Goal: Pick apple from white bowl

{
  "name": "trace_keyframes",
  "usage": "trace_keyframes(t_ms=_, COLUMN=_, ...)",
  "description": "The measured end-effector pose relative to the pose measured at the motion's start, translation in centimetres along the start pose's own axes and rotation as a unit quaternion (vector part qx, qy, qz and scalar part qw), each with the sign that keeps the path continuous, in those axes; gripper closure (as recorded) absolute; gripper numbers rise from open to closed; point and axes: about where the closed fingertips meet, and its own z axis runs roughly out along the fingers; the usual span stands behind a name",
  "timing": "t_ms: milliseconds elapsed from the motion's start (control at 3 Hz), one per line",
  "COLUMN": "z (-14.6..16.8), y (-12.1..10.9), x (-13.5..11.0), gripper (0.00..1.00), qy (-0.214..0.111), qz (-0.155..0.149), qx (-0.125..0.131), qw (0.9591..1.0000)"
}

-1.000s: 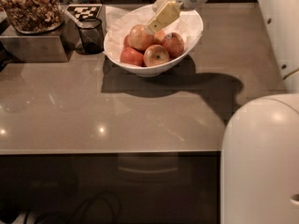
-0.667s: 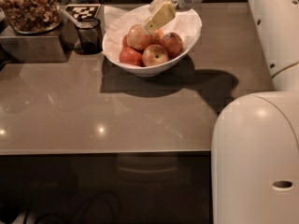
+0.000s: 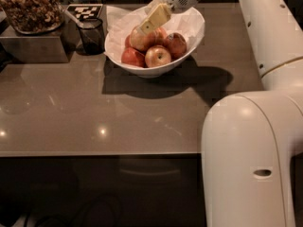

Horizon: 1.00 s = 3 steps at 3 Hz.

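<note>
Camera view: I am looking at the apple (image 3: 140, 40), the biggest one, pale yellow-orange with soft red streaks. It is sitting at the top of the pile inside the white bowl (image 3: 156, 71), toward the bowl's back left. The gripper (image 3: 150, 21) is reaching down into the bowl from the upper right, and its pale yellow tip is lying across the top of that apple, seemingly touching it. From here I cannot tell whether the gripper is open or closed.

Smaller fruit is crowding around the big apple. A yellow-red apple (image 3: 158, 56) is showing its stem dimple at the front, a deep-red apple (image 3: 176, 44) is sitting to its right, and another red apple (image 3: 132, 57) is lying at the front left. Crinkled white paper (image 3: 193, 23) is lining the bowl and standing up above the rim at the back.

The bowl is resting on a glossy brown table (image 3: 118, 117) and casting a wide shadow to the right. Just left of it, a small dark cup (image 3: 91, 34) is standing upright, with a black-and-white checkered card (image 3: 84, 11) behind it. Farther left, a dish of brown clumpy food (image 3: 29, 6) is sitting on a metal box (image 3: 33, 46).

The white arm (image 3: 265, 37) is running down the right edge, and the robot's rounded body (image 3: 248, 160) is filling the lower right corner.
</note>
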Motion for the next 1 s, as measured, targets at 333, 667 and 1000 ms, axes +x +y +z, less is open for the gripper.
trace_keyframes(t_ms=333, z=1.22, y=-0.01, x=0.14, gripper=0.30, qy=0.002, qz=0.007, qx=-0.014, qw=0.9999)
trace_keyframes(t_ms=667, z=1.78, y=-0.07, x=0.32, gripper=0.29, qy=0.002, qz=0.014, qx=-0.021, qw=0.9997)
trace_keyframes(t_ms=1000, z=1.78, y=-0.07, x=0.32, gripper=0.28, qy=0.002, qz=0.015, qx=-0.021, qw=0.9997)
